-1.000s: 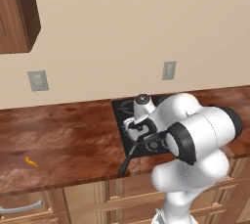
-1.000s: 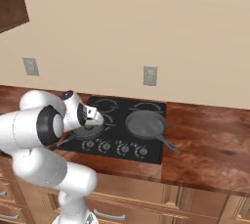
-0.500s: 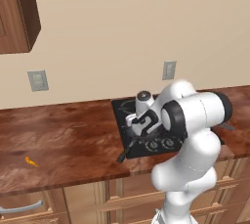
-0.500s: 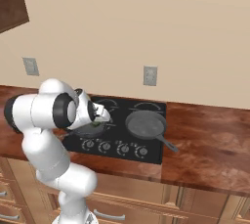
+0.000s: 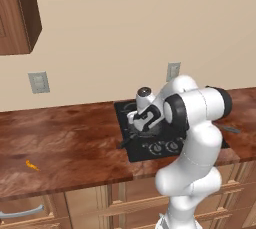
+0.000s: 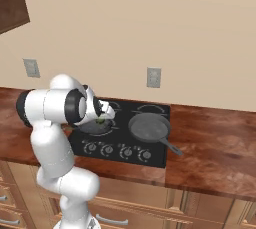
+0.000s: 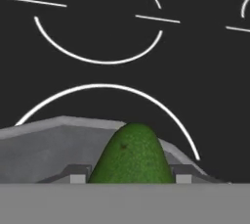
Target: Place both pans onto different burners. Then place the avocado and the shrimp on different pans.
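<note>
Avocado (image 7: 132,157) between jaws: green, finely mottled, matt skin. Pan (image 7: 53,145) beneath jaws: flat grey, matt, metal-like. Cooktop (image 7: 205,81) beyond jaws: smooth black glass. Counter (image 5: 70,148) around cooktop: reddish-brown, veined, polished. Cabinets (image 5: 90,205) below: plain wood.

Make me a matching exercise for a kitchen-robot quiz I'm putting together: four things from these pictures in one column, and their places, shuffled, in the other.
Things:
1. avocado
2. shrimp
3. right-hand pan
4. wall outlet

Places:
A. on the wooden counter, far left of the cooktop
B. on the wall above the cooktop
C. between the gripper's fingertips, over the left-hand pan
D. on a right-side burner, nothing in it

Pairs: 1-C, 2-A, 3-D, 4-B
</note>
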You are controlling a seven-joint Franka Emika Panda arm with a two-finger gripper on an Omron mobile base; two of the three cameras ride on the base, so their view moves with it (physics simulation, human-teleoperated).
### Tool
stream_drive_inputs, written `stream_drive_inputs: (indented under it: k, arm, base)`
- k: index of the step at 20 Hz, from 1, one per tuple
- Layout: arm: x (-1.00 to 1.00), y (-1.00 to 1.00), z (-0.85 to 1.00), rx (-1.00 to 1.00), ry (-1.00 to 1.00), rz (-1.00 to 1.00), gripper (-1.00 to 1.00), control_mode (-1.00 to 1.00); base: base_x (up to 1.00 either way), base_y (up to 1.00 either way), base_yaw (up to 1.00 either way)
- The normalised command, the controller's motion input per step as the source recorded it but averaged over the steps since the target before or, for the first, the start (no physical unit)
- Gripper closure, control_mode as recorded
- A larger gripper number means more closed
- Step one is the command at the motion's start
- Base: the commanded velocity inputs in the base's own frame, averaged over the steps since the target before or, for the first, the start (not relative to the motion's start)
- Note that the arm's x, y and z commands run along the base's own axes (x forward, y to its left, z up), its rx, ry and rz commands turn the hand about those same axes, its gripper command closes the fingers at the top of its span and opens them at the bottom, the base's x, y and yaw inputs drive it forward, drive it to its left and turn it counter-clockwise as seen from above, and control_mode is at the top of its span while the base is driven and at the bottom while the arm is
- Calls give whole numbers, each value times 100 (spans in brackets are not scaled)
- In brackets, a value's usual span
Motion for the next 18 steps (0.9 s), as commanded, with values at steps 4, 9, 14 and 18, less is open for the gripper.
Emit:
stream_drive_inputs:
  k: [4, 9, 14, 18]
  arm:
    - [-46, 8, 0, 0, -2, 0, 100, -100]
    - [-65, 3, 0, 0, -4, 0, 100, -100]
    - [-25, 0, 0, 0, 0, 0, 100, -100]
    - [-1, 0, 0, 0, 0, 0, -100, -100]
  base:
    - [0, 0, 0]
    - [0, 0, 0]
    - [0, 0, 0]
    - [0, 0, 0]
